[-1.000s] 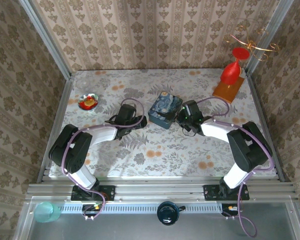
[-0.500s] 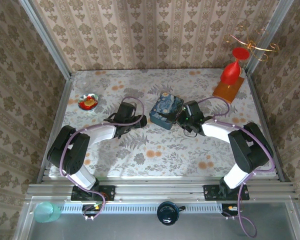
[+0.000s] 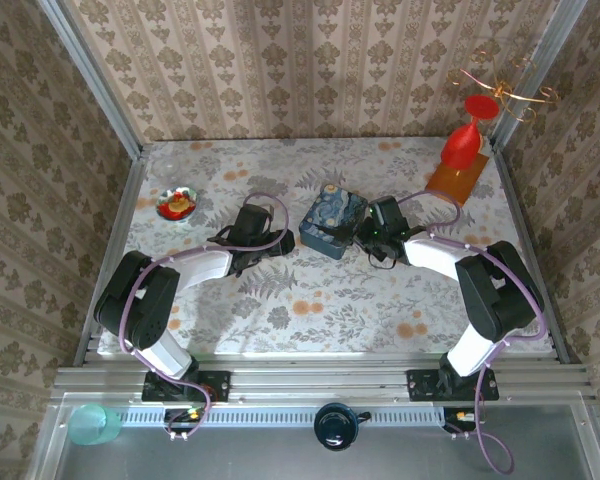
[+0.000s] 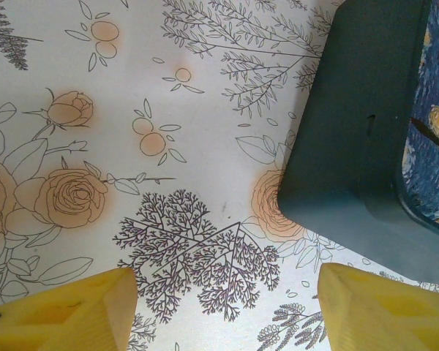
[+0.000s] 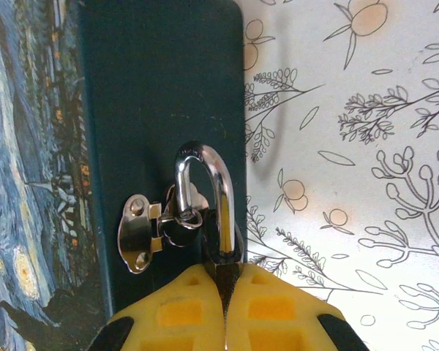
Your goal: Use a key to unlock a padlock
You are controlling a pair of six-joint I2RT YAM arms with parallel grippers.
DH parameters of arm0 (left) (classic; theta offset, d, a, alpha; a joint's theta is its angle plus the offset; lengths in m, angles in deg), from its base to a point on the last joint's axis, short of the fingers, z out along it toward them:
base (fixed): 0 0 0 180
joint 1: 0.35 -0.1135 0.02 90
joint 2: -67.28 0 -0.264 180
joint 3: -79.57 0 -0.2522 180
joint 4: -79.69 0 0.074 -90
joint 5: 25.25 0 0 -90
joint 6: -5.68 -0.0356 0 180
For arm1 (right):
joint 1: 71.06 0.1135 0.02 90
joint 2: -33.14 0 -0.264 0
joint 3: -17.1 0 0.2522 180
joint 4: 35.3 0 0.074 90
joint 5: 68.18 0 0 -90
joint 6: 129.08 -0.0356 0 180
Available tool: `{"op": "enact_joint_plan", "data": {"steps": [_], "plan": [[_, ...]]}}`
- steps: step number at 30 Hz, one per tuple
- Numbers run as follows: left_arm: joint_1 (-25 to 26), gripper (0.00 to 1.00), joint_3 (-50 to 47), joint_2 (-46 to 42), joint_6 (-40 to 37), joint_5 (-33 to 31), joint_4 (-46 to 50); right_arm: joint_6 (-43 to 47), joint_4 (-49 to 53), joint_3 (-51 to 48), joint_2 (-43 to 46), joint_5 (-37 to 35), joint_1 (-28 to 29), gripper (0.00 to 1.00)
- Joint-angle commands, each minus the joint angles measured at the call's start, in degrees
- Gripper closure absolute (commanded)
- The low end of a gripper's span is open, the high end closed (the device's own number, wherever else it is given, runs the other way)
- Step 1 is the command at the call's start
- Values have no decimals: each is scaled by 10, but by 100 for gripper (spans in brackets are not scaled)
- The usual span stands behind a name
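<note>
Bright, even light casts soft shadows, with glare streaking the padlock (image 5: 222, 212) shackle.

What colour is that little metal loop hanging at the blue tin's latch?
Shiny silver, chrome-like. The curved padlock shackle shows best from the right wrist.

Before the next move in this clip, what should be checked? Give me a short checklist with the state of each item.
1. Right fingers shut on the padlock, with its shackle sticking out between them: ok.
2. Shackle threaded through the latch on the tin box: ok.
3. Left fingers carrying a key: not ok. They are open with nothing between them.
4. Left fingers apart from the box: ok. They hover beside its corner without touching it.
5. Padlock unlocked: cannot tell, because its body is hidden between the right fingers.
</note>
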Motion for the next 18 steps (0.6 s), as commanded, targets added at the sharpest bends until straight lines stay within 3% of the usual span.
{"op": "enact_joint_plan", "data": {"steps": [1,14,18], "plan": [[4,33,9,0,-4,-2,1,7,2,-3,-5,0,10,100],[23,33,28,-9,-1,-24,17,95,36,-5,-6,14,12,100],[44,31,52,-32,2,-50,33,146,90,27,4,-19,51,100]]}}
